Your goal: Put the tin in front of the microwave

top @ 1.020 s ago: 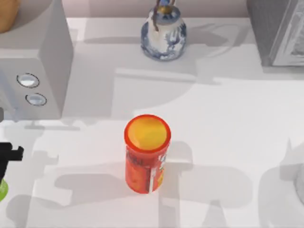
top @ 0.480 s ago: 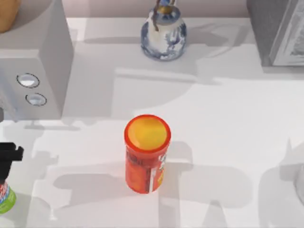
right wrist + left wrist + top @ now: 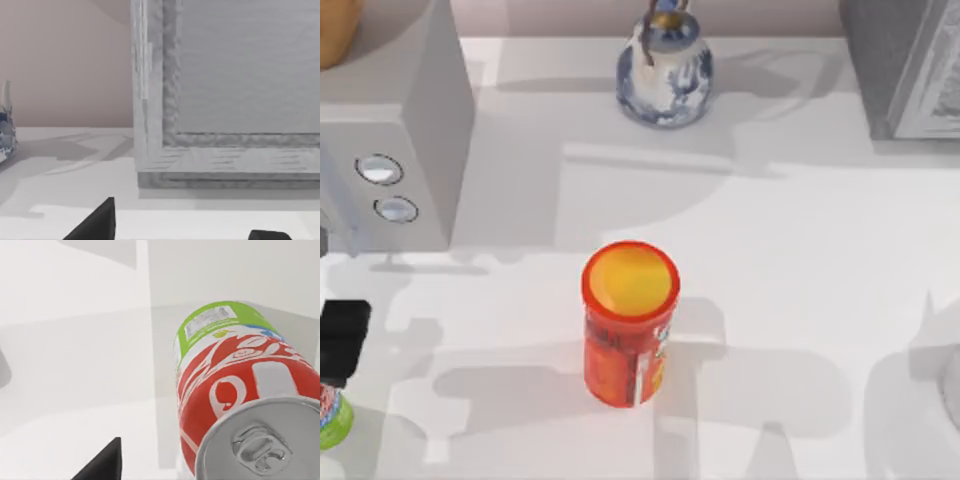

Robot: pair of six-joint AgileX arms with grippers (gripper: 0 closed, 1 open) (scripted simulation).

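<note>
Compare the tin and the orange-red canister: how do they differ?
The tin is red over a green band with a silver pull-tab top; the canister is orange-red with a yellow lid. The tin sits at the table's left edge under the left gripper; the canister stands mid-table, looking larger. Both are upright cylinders.

A rendered tabletop scene furnished like a home kitchen counter. A flat white table (image 3: 800,300) spans the frame, backed by a plain pinkish-beige wall (image 3: 65,60). At the upper left stands the microwave (image 3: 390,130), a light grey box with two round silver-rimmed dials on its front. At top centre sits a blue-and-white ceramic jar (image 3: 663,70). At the upper right is a darker grey box with a white panel (image 3: 910,65). Packaged groceries complete the domestic setting: an orange-red canister with a yellow lid (image 3: 629,320) at centre, and the tin (image 3: 330,412), a red-and-green drink can, at the lower left edge.
</note>
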